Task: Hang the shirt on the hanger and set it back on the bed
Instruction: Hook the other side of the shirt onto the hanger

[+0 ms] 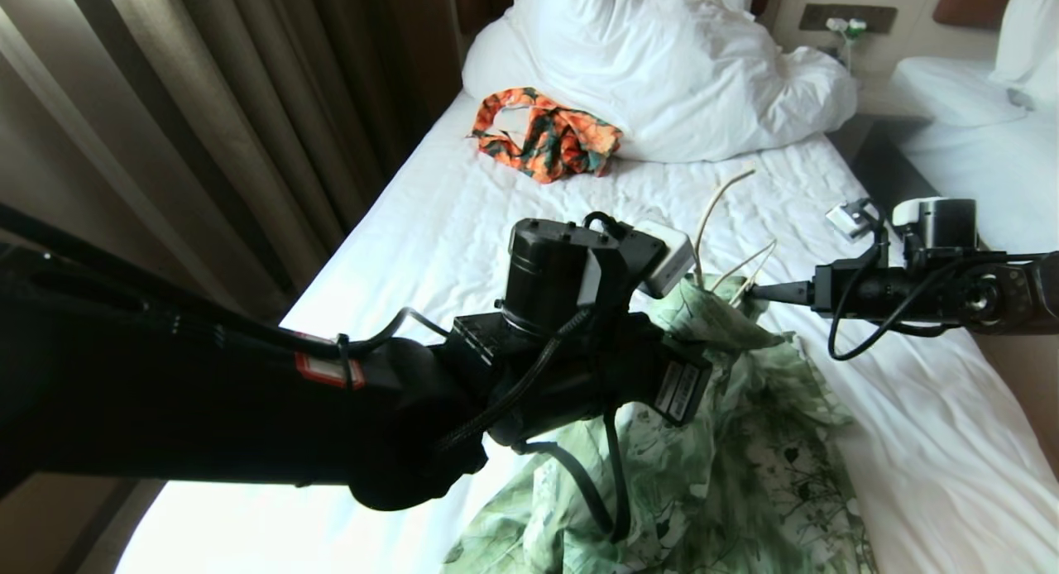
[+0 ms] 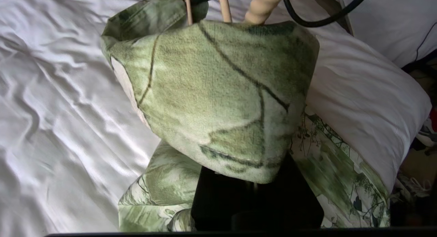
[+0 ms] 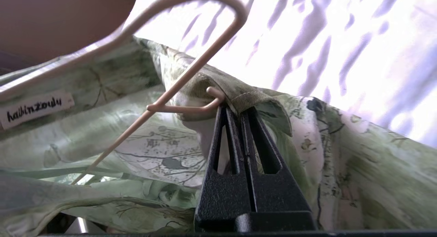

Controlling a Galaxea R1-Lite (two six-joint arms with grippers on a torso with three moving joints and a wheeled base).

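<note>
So far the job is only part done. The shirt is lifted up off the bed, with its lower part trailing on the sheet, and the hanger is poking into the collar, but I think the shirt is not sitting on it properly yet. It still has to be hung well and laid back down.

The right gripper has its fingers pressed together, pinching the collar edge right next to the hanger's small bent end. The left gripper is hidden under a fold of shirt draped over it; it seems squeezed shut on that cloth. The hanger's wires stick up just past it.
</note>
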